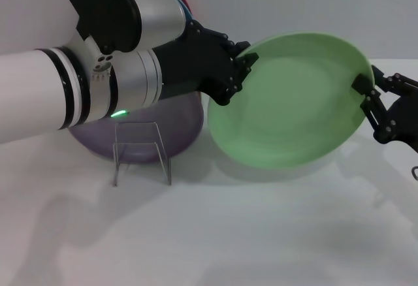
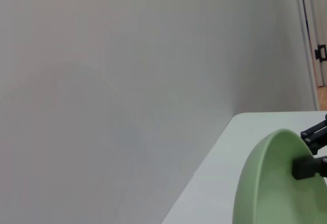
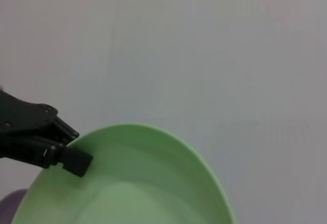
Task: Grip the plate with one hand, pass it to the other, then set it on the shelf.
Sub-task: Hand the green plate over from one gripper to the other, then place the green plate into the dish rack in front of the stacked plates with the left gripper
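Both grippers clamp the plate [image 1: 287, 100] mid-air, right of the shelf [image 1: 140, 149].
Left gripper [image 1: 243, 64] pinches its near-shelf rim, right gripper [image 1: 366, 90] the far rim; shelf bears a lilac plate [image 1: 176, 126].

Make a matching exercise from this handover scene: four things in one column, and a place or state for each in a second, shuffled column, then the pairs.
Column one:
1. plate
2. left gripper
3. right gripper
4. lilac plate

Column two:
A. on the plate's rim on the robot's right side
B. behind the wire shelf, under the left arm
C. tilted in the air, gripped at both edges
D. on the plate's rim on the robot's left side

Pairs: 1-C, 2-D, 3-A, 4-B
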